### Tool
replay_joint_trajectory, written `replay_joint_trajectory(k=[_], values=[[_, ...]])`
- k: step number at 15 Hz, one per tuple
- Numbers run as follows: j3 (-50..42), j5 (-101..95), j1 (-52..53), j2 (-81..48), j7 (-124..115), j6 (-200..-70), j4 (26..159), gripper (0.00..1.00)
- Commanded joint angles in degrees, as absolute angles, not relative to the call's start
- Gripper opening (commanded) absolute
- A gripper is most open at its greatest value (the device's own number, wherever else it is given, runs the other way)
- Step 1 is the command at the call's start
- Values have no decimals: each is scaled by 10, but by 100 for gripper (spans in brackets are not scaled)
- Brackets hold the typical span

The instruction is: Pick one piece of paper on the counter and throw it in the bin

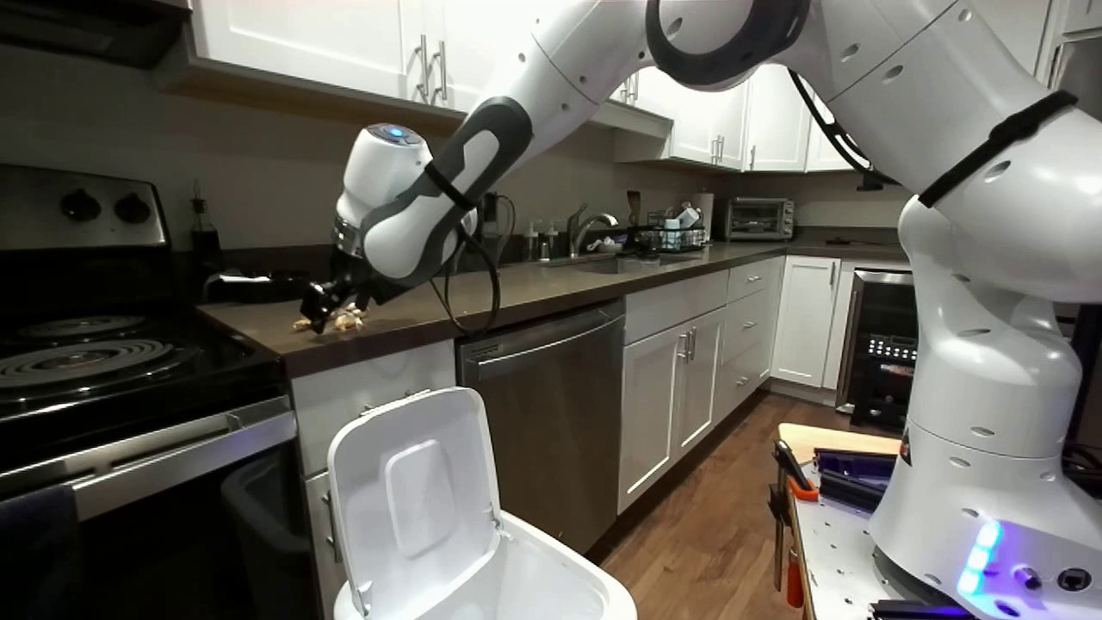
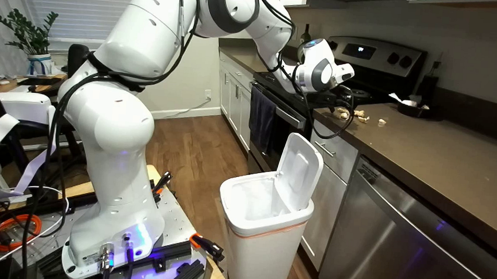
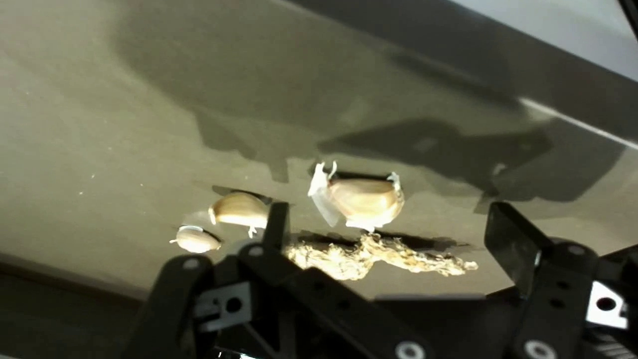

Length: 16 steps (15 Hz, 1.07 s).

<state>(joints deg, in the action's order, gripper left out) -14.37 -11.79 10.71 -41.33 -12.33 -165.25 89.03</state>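
Observation:
Pale tan, papery pieces lie on the dark brown counter near the stove; in an exterior view they show as a small cluster. In the wrist view, a crumpled tan strip and a rounded, clove-like piece with white tufts lie between the fingers. My gripper is open and empty, low over them; in an exterior view the gripper is at the counter's corner. The left finger partly hides the strip. The white bin stands below the counter, lid raised.
Two more clove-like pieces lie left of the gripper in the wrist view. The stove adjoins the counter. A black dish stands at the back. The dishwasher is beside the bin. A cable loop hangs from the wrist.

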Motion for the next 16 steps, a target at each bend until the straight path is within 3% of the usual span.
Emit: replay_joint_trajectory(k=[1,3,13,16], values=[[-163,-124,116,-429,-134,-1686,891,75],[-166,-120,118,-433,-133,-1694,891,69],[-174,-117,121,-436,-130,-1707,894,1],[-174,-113,124,-424,-130,-1685,901,0]])
